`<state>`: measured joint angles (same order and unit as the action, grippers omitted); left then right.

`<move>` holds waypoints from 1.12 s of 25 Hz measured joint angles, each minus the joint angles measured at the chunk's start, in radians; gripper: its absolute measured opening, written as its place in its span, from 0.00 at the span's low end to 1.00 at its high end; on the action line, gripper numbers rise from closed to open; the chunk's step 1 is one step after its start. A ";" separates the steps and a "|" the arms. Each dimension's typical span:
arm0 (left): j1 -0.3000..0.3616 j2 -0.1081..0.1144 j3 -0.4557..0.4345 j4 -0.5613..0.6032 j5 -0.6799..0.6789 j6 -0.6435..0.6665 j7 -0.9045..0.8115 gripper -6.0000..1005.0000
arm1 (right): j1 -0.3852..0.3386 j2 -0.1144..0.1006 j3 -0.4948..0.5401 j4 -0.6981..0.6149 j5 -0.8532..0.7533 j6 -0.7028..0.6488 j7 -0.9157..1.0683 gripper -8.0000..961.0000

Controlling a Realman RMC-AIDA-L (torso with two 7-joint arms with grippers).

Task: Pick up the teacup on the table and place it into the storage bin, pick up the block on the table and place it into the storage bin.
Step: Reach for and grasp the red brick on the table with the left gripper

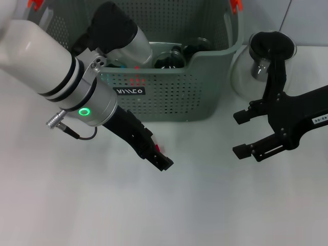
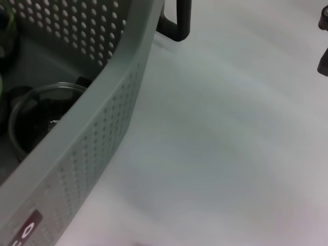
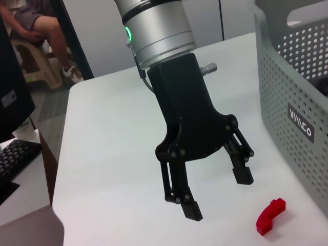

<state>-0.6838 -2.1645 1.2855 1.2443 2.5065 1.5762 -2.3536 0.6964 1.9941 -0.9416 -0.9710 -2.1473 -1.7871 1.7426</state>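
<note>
A: Grey-green storage bin on the tabletop already holds a glass cup, likely the teacup.

B: Red block still outside, just beside the bin. Left claw hovers above it, spread wide, empty. Right claw open, idle.

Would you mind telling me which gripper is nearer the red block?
Left. The left gripper hangs open just above the red block; the right gripper, also open, is far off to the side.
</note>
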 joint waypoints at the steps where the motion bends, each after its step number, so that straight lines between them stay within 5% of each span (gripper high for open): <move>1: 0.000 0.000 0.000 0.000 0.000 0.000 0.000 0.89 | 0.000 0.000 0.000 0.000 -0.002 0.000 0.000 0.96; 14: -0.003 0.000 -0.003 -0.012 0.008 -0.038 -0.001 0.88 | 0.001 0.002 0.001 0.000 -0.006 -0.001 0.002 0.96; 28: -0.074 -0.002 0.016 -0.188 0.116 -0.213 -0.044 0.87 | 0.014 -0.005 0.003 0.006 -0.006 0.000 0.006 0.96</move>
<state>-0.7575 -2.1661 1.3020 1.0565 2.6224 1.3629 -2.3975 0.7107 1.9891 -0.9387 -0.9648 -2.1537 -1.7871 1.7491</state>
